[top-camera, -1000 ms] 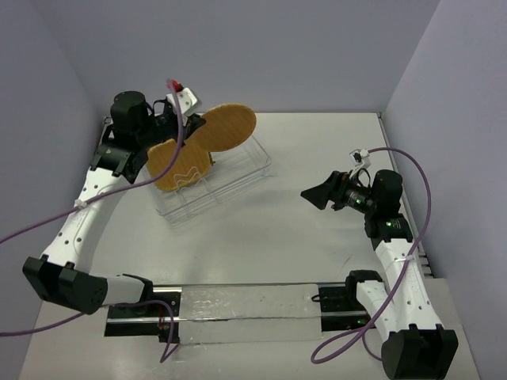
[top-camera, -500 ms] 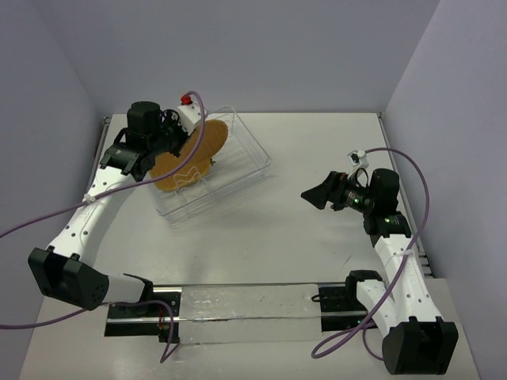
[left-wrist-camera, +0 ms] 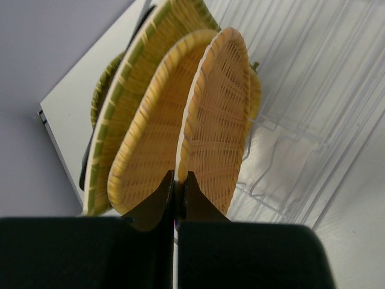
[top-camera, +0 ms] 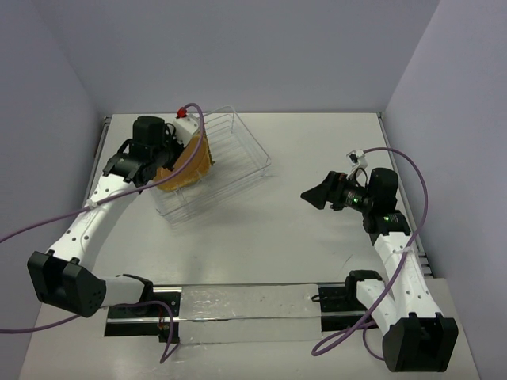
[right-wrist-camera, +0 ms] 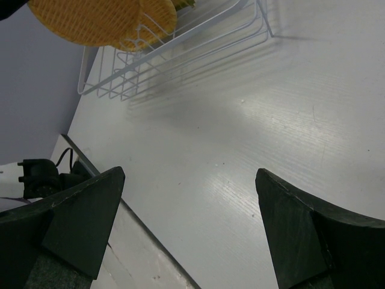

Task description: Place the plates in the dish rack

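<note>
My left gripper is shut on the rim of a round orange woven plate. This plate is held on edge inside the wire dish rack. Beside it stand another orange woven plate and a yellow plate with a greenish rim; a dark plate edge shows behind them. From above, the left gripper sits over the plates at the left end of the dish rack. My right gripper hangs open over the bare table, holding nothing, its fingers wide apart.
The dish rack lies slanted at the far left of the white table. A clear rail with black end blocks runs along the near edge between the arm bases. Grey walls close the left, back and right sides.
The left gripper has brought the round orange plate down from above the rack's far side and turned it on edge beside the other plates. The right arm has stayed still.
</note>
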{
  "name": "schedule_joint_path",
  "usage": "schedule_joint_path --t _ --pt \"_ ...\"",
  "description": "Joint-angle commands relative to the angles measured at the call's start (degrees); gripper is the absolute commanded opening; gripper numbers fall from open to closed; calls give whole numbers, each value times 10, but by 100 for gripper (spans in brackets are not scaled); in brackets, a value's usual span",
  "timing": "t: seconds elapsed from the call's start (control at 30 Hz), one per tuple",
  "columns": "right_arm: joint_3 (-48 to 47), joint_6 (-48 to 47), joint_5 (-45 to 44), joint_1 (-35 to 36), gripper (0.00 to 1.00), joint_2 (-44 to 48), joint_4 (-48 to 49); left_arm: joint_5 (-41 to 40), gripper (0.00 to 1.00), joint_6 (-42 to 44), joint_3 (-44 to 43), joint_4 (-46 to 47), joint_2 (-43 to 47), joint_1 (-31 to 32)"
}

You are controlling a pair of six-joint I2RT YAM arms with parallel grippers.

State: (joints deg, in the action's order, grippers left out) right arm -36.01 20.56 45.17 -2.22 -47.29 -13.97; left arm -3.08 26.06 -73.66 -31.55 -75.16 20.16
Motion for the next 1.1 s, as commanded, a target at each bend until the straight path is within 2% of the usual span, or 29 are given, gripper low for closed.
schedule_joint_path --t 0.0,0.4,0.6,0.73,1.07 --pt "-13 -11 -2 5 97 4 2 -4 0 23 22 32 37 4" --pt "-16 -19 5 5 96 -16 -1 59 0 184 19 -11 24 8" --pt "-17 -25 0 5 96 -3 -4 -3 0 247 26 -13 9 20" --pt "-20 -25 3 5 96 -11 -5 -25 0 252 1 -4 10 21" --pt "-20 -28 -7 5 96 -12 -11 59 0 308 -7 -82 28 22"
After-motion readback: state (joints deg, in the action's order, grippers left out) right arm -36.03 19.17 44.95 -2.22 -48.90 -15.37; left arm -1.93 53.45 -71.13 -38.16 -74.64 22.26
